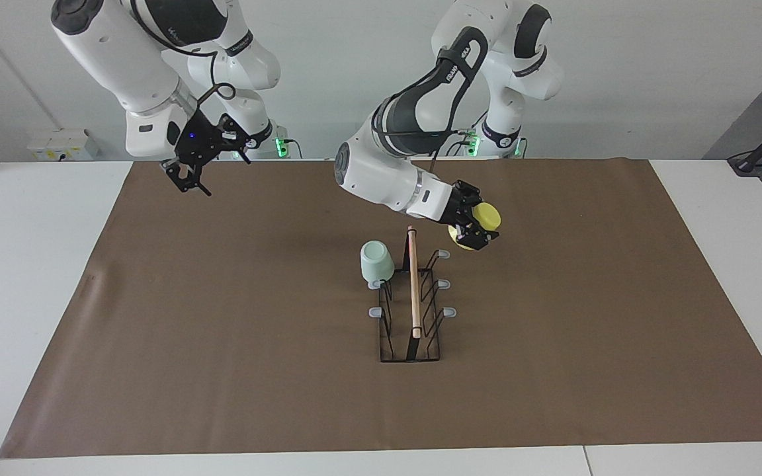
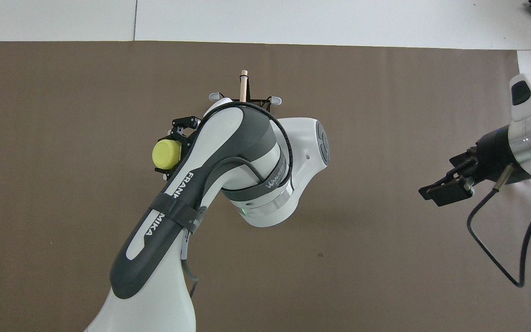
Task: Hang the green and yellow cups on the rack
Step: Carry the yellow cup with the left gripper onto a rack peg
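Facing view: the left gripper (image 1: 475, 233), just right of the frame's centre, is clamped tight on the yellow cup (image 1: 484, 217), held in the air just above the rack's (image 1: 411, 311) top right peg. The rack stands at centre frame on the brown mat (image 1: 222, 344). The green cup (image 1: 376, 262) hangs mouth-down on the rack's upper left peg. The right gripper (image 1: 190, 173), at upper left, is raised over the mat with its fingers spread wide and nothing in them.

Overhead view: the left gripper (image 2: 169, 150), left of centre, grips the yellow cup (image 2: 166, 154). The left arm covers most of the rack (image 2: 244, 85) and the green cup. The right gripper (image 2: 446, 186) is at the right edge, empty.
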